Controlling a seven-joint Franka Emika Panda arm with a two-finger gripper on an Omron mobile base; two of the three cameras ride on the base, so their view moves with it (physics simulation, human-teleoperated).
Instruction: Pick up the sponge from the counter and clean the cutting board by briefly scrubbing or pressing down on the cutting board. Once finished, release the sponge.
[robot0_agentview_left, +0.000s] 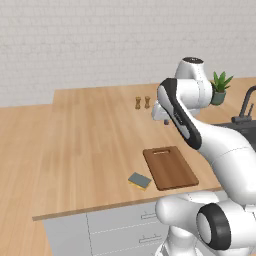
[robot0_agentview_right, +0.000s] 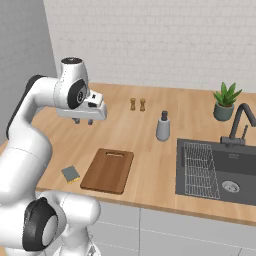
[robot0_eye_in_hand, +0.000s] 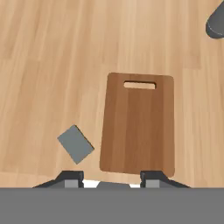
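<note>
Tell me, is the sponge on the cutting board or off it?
Off. The sponge lies flat on the counter beside the cutting board, not touching.

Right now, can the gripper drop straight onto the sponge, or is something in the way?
Probably yes. The sponge lies alone on the counter, apart from the cutting board, nothing above it. The gripper hangs high, so it must shift sideways and descend.
</note>
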